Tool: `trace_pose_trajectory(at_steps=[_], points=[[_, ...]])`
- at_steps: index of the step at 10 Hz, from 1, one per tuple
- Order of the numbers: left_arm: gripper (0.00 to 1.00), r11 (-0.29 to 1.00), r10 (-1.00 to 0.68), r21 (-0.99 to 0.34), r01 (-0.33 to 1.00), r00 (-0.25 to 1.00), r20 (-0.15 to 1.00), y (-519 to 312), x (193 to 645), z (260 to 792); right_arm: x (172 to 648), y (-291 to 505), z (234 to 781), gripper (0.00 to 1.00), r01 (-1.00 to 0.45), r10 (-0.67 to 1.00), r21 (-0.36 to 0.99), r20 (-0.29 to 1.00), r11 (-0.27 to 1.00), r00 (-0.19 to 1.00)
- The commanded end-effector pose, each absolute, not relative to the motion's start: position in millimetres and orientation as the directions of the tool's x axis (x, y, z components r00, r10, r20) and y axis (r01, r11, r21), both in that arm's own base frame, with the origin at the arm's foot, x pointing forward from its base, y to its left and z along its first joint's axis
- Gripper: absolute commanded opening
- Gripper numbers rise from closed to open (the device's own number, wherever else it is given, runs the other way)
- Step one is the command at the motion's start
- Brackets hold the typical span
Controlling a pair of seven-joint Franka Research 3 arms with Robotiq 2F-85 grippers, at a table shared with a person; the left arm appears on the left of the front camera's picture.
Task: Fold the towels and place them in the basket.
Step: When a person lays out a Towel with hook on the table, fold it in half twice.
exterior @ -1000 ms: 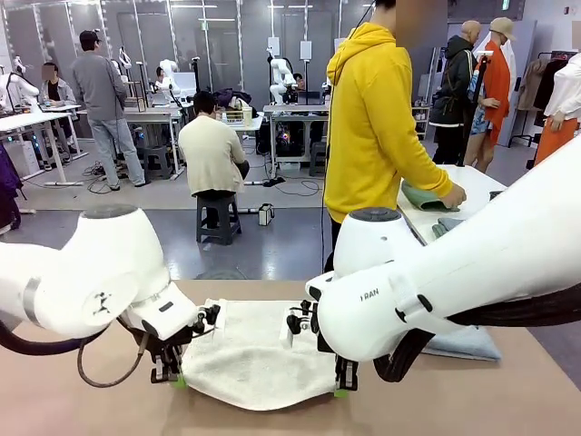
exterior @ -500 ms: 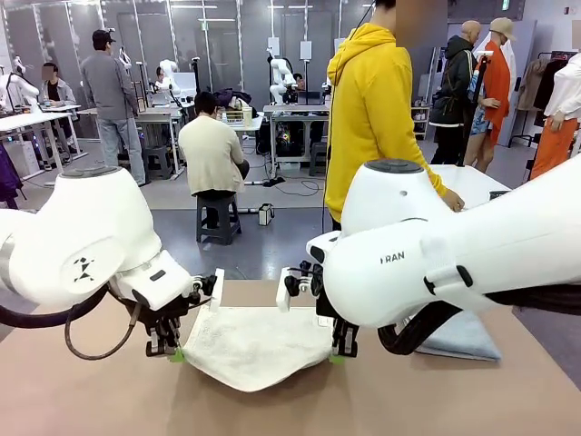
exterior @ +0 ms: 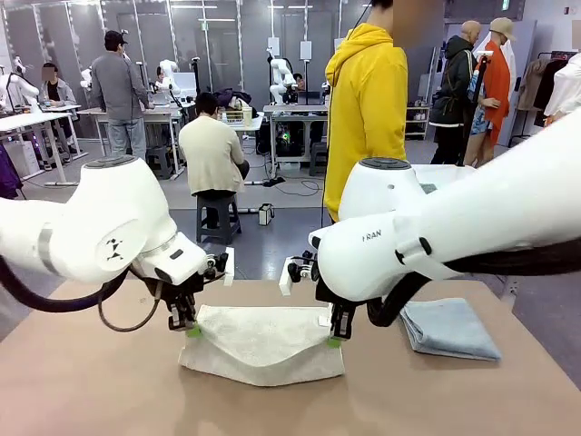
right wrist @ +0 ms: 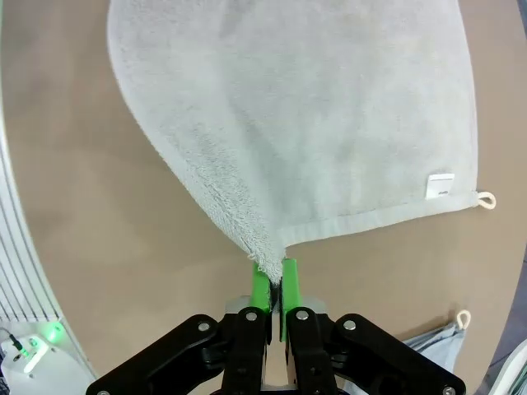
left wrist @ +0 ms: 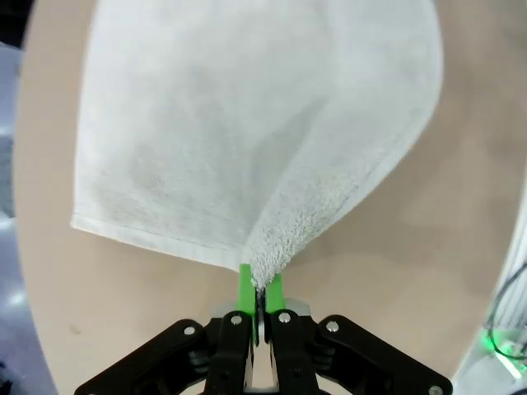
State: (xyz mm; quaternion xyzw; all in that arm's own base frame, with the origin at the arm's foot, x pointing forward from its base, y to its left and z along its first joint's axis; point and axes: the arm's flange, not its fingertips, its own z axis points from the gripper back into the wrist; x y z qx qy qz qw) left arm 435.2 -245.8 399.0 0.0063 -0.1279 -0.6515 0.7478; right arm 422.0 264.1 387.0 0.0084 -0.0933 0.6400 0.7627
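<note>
Front view: you see cream towel (exterior: 263, 345) mid-table, top edge sagging between grippers, lower part resting on table (exterior: 82, 391). Left gripper (exterior: 192, 331) pinches its left corner, right gripper (exterior: 335, 341) its right corner. Blue towel (exterior: 449, 327) lies folded on robot's right, apart from cream towel.

Left wrist view: your left gripper (left wrist: 262, 288) has pads pressed together on towel corner; cream towel (left wrist: 247, 123) fans out beyond fingertips.

Right wrist view: your right gripper (right wrist: 272, 284) clamps its corner likewise; white label (right wrist: 440, 185) and loop (right wrist: 486, 198) sit at the hem.
</note>
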Motion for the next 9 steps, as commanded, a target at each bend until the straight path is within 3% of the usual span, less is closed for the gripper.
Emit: trace_pose_trajectory(at_steps=[1,9], points=[[0.00,0.205,-0.970,0.222,0.953,0.167,0.179,-258,467,385,449,277,380,0.00,-0.970,0.971,-0.132,0.154,0.206,0.185],[0.00,0.360,-0.933,0.236,0.903,0.347,0.093,-252,552,365,546,270,360,0.00,-0.941,0.947,-0.118,0.096,0.316,0.306]])
